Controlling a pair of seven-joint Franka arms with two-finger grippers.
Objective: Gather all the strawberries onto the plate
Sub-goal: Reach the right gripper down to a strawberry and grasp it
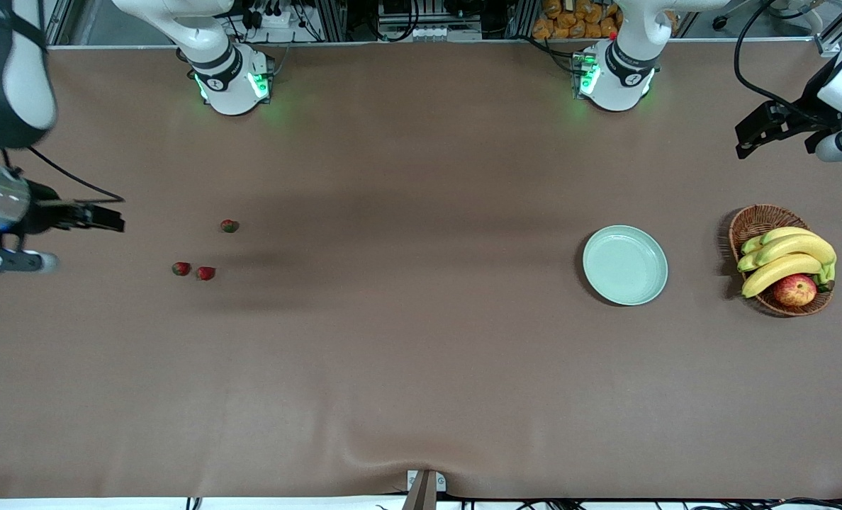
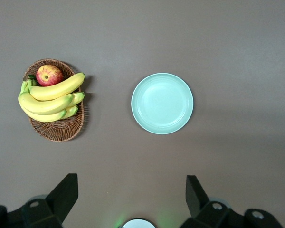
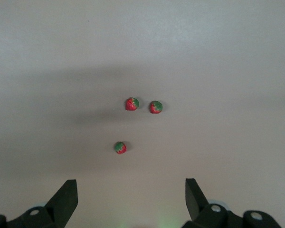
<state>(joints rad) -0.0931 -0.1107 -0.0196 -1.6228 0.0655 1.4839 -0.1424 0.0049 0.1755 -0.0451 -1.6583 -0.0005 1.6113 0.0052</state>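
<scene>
Three strawberries lie on the brown table toward the right arm's end: one (image 1: 229, 226) farther from the front camera, and two (image 1: 181, 268) (image 1: 205, 273) side by side nearer to it. They also show in the right wrist view (image 3: 120, 147) (image 3: 131, 103) (image 3: 156, 107). The pale mint-green plate (image 1: 625, 265) sits empty toward the left arm's end and shows in the left wrist view (image 2: 162, 103). My right gripper (image 1: 111, 218) (image 3: 130, 183) is open and empty, high beside the strawberries. My left gripper (image 1: 747, 142) (image 2: 132, 179) is open and empty, high up near the basket's end.
A brown wicker basket (image 1: 754, 219) with bananas (image 1: 789, 256) and a red-yellow apple (image 1: 794, 290) stands beside the plate at the left arm's end; it also shows in the left wrist view (image 2: 57, 130). Bare table lies between the strawberries and the plate.
</scene>
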